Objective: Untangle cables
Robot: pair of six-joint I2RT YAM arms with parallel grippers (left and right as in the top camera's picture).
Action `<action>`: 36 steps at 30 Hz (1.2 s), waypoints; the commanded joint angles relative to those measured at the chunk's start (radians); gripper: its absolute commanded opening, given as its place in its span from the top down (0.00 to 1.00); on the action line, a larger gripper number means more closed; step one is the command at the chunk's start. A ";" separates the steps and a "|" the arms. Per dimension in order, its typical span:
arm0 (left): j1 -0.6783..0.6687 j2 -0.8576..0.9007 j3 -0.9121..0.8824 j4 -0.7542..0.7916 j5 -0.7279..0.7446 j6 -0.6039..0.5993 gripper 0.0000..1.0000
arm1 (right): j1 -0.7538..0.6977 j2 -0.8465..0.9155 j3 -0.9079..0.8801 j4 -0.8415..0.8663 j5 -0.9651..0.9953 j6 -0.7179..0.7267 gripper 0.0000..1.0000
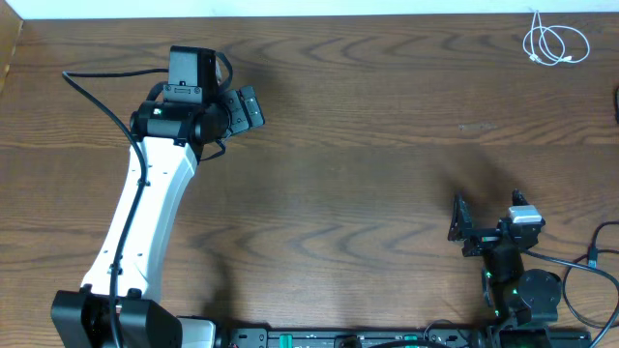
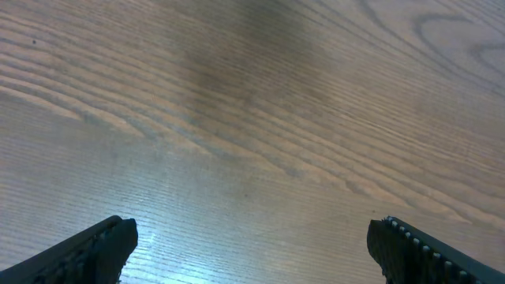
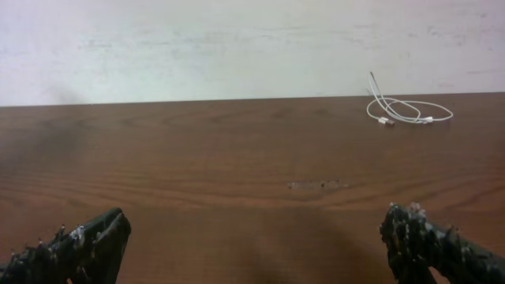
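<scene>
Two grippers, both with jaws spread wide apart and nothing between them. One thin white cable, loosely looped with small plug ends, lies flat at the far right corner of the brown wood-grain table, just inside the table's far edge.

Left gripper is over the table's far left part, on an outstretched white-and-black arm. Its wrist view shows only bare table wood between the two black serrated fingertips.

Right gripper sits by the table's near edge, right side, arm folded back close to its base. Its wrist view looks level across the table top: white cable right of centre, close to the table's far edge, pale wall behind.

Both grippers are well apart from the white cable; neither touches it.

Dark bit at the table's right edge is cut off by the frame; cannot tell what it is. Thick black wires by the table's near right corner run to the arm base.
</scene>
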 commanded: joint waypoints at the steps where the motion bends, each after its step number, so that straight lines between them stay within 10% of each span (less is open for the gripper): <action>1: 0.001 0.004 0.002 -0.001 -0.006 0.002 0.01 | 0.004 -0.005 -0.001 -0.005 0.008 0.009 0.01; 20: 0.006 -0.203 -0.085 0.077 -0.175 0.100 0.01 | 0.004 -0.005 -0.001 -0.005 0.008 0.009 0.01; 36: 0.074 -1.059 -1.023 0.792 -0.158 0.187 0.01 | 0.004 -0.005 -0.001 -0.005 0.008 0.009 0.01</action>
